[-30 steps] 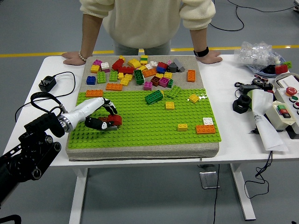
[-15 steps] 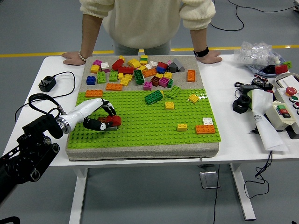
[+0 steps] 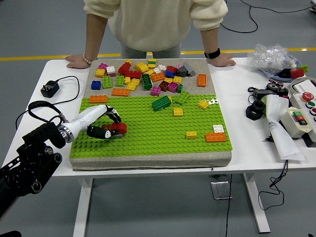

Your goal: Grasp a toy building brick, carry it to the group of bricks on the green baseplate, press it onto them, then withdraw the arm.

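Observation:
My left hand (image 3: 109,126) reaches in from the lower left and lies low over the left side of the green baseplate (image 3: 148,138). Its fingers are curled around a red brick (image 3: 118,128) that rests on or just above the plate's studs. A group of bricks stands at the plate's right: an orange and white pair (image 3: 216,135), a yellow brick (image 3: 191,134) and another yellow one (image 3: 178,112). A green brick (image 3: 161,102) lies near the plate's far edge. My right arm is out of view.
Several loose bricks (image 3: 148,76) lie on the grey mat beyond the baseplate. A person stands at the far side with both hands (image 3: 79,61) flat on the table edge. A black charger (image 3: 50,89) and cable lie left; tools and a control box (image 3: 301,113) lie right.
My left hand with the red brick has drawn slightly left and toward me across the baseplate. The person has not moved.

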